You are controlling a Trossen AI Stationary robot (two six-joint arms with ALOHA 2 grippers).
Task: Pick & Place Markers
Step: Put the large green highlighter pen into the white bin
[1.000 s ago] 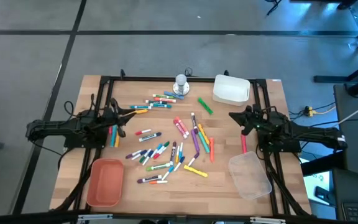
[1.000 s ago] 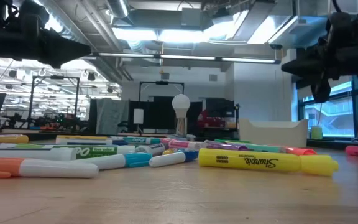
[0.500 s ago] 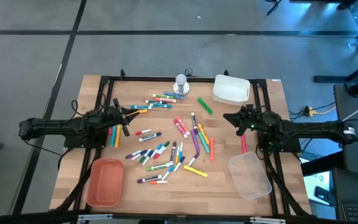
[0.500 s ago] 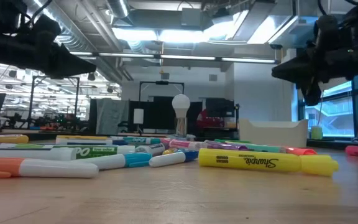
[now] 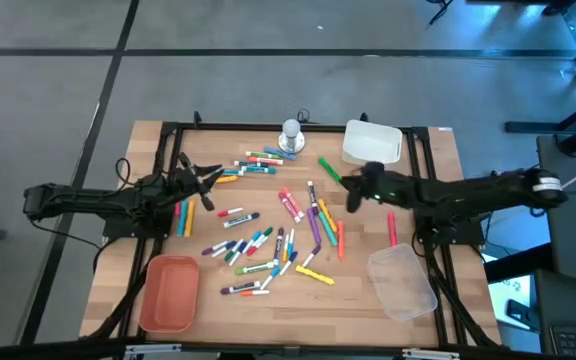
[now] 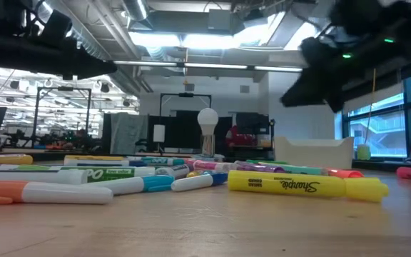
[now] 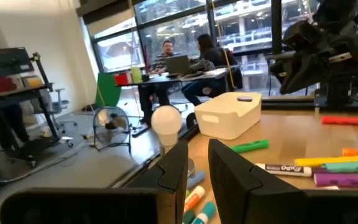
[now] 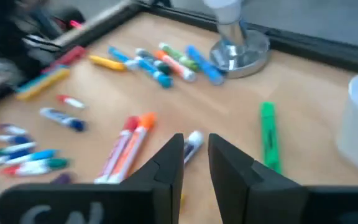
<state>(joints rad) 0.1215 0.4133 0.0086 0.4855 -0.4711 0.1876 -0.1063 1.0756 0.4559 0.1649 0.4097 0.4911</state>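
Observation:
Many markers (image 5: 278, 235) lie flat and scattered over the middle of the wooden table; in the low view a yellow highlighter (image 6: 305, 185) lies nearest. My right gripper (image 5: 346, 192) hovers above the table at the right of the pile, near a green marker (image 8: 267, 134). Its fingers (image 8: 196, 155) are a little apart and have nothing between them. My left gripper (image 5: 211, 180) hangs above the left of the pile, pointing level across the table, its fingers (image 7: 197, 168) also a little apart and empty.
An orange tray (image 5: 168, 292) sits at the near left and a clear container (image 5: 401, 283) at the near right. A white bin (image 5: 372, 143) and a silver-white knob object (image 5: 290, 135) stand at the far edge. A pink marker (image 5: 391, 228) lies alone by the right arm.
My right gripper has swept from the table's right side toward the middle, reaching out over the right edge of the marker pile, sinking a little and tipping its fingers downward. The markers have stayed where they were.

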